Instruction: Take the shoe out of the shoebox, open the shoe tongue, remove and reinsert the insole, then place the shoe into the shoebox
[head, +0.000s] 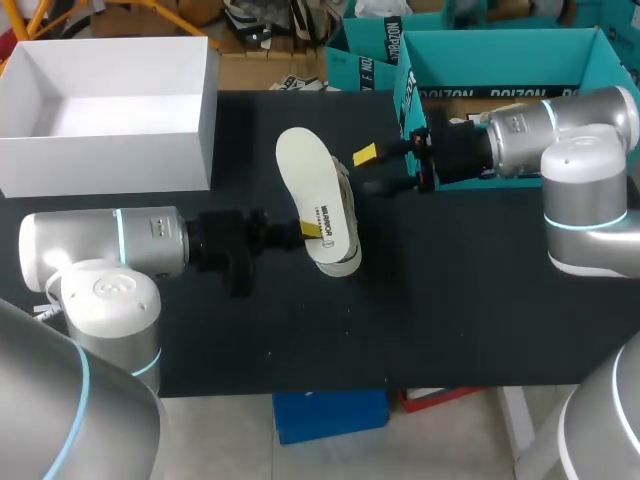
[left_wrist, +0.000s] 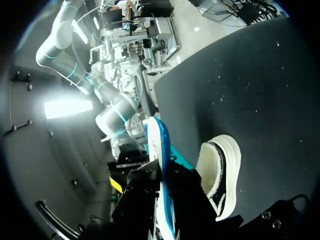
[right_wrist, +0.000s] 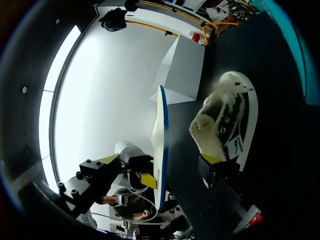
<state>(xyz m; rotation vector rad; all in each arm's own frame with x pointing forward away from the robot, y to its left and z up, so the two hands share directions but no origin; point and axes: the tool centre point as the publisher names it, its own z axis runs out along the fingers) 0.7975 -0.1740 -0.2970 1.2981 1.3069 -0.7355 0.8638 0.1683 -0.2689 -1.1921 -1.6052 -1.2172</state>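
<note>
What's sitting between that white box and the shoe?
Nothing: in the head view only bare black table separates the white shoebox from the shoe.

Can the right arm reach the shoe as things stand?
Probably yes. The right tool is open right beside the shoe with nothing between them; the left tool grips the insole on the shoe's far side, out of the way.
</note>
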